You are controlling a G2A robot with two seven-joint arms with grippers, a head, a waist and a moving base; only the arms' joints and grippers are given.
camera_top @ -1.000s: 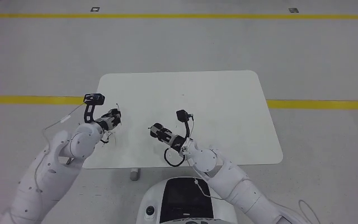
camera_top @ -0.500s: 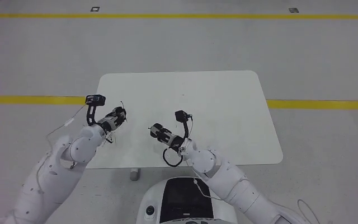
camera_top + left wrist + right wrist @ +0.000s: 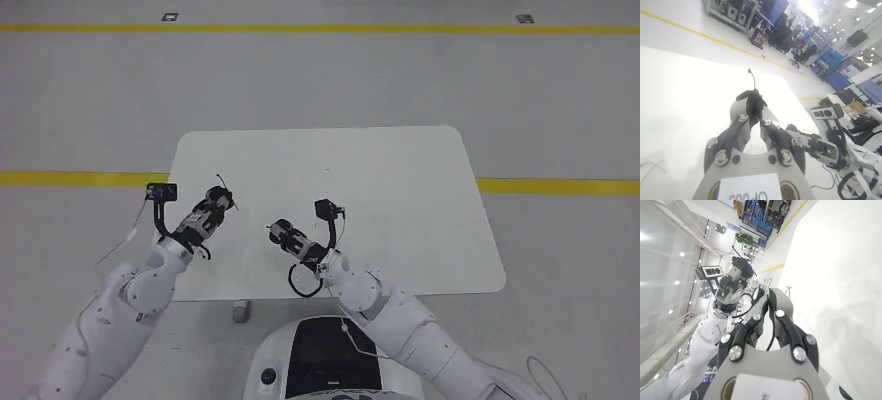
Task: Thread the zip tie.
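Note:
My left gripper [image 3: 218, 198] hovers over the left part of the white table [image 3: 400, 180], shut on a black zip tie [image 3: 754, 80]. The tie's small square head juts out past the fingertips, and a short tail shows behind the pads. My right gripper [image 3: 274, 231] sits to its right, near the table's front edge, a short gap away. It is shut too, with a thin black strap [image 3: 772, 328] running between its pads toward the palm. From the right wrist, the left gripper [image 3: 741, 263] shows with tie ends sticking out of it.
The table's middle, back and right side are bare white surface. A yellow floor line [image 3: 560, 185] runs past both sides of the table. Faint thin lines [image 3: 651, 166] lie on the table near the left arm.
My left gripper has moved forward and to the right, toward the right gripper, and turned with the zip tie in it. The right gripper has barely shifted.

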